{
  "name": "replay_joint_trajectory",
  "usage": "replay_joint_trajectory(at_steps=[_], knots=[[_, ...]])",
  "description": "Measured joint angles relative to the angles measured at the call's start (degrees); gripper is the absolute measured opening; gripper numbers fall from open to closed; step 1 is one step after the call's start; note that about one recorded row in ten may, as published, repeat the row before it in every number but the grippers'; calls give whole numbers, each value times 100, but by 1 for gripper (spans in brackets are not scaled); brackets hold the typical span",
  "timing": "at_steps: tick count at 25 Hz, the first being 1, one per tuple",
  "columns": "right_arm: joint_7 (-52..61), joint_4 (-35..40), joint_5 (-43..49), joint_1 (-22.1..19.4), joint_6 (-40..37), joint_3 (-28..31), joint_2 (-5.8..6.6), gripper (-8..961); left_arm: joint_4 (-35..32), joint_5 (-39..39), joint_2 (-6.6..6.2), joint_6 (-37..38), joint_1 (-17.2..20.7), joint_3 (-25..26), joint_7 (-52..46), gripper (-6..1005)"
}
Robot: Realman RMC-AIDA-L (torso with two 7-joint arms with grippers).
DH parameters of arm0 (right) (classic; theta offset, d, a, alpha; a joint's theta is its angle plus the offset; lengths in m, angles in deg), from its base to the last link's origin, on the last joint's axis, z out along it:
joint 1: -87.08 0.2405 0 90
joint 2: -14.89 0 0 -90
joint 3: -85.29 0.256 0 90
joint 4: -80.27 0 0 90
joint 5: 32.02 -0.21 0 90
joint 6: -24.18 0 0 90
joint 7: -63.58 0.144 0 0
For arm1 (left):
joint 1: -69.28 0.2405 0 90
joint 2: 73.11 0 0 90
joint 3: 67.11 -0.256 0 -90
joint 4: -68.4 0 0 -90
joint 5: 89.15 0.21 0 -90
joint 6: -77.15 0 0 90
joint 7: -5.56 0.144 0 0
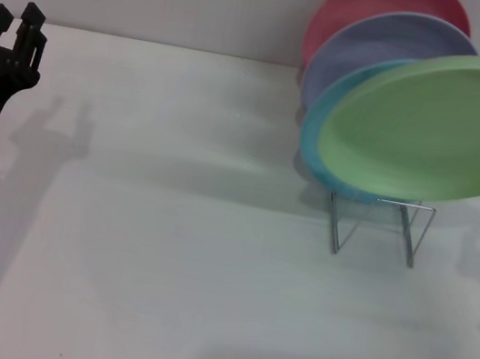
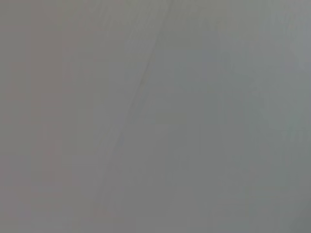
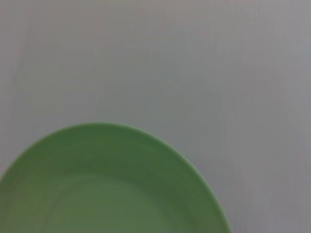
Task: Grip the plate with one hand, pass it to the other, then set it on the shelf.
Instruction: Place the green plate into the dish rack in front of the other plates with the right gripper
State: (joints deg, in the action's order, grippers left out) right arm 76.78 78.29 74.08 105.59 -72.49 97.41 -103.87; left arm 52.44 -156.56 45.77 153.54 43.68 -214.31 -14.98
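Pictured on a plain white tabletop (image 1: 162, 259): round light-green plate (image 1: 433, 129), tilted at far right, fronting upright turquoise plate (image 1: 313, 141), lavender plate (image 1: 373, 45) and red plate (image 1: 342, 8). Parked well apart at far left: black left gripper (image 1: 17, 13), fingers slightly parted, empty. Directly beneath the green plate: small silver wire shelf (image 1: 378, 226); contact could not be told.

The head camera is looking down over the table (image 1: 161, 268); the right wrist camera is hovering close, sharing the plate (image 1: 433, 129) (image 3: 112, 189).
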Motion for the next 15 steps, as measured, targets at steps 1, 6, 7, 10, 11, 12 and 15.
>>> replay_joint_trajectory(at_steps=[1,6,7,10,11,12,15], knots=[[1,1,7,-8,17,0,0,24,-21,0,0,8,11,-11,4,449],[-2,4,10,-42,171,0,-7,25,-95,13,-3,33,83,-21,6,455],[-3,4,9,-47,195,0,-10,25,-105,26,-4,51,103,-22,6,456],[-28,4,9,-70,264,-13,-25,25,-111,73,-6,142,149,-27,-4,459],[-29,4,10,-75,295,-30,-27,25,-111,83,-6,160,157,-27,-11,460],[-31,5,10,-79,327,-50,-29,25,-111,101,-8,188,170,-27,-20,461],[-56,4,10,-91,417,-76,-35,26,-110,132,-14,255,187,-26,-29,465]])
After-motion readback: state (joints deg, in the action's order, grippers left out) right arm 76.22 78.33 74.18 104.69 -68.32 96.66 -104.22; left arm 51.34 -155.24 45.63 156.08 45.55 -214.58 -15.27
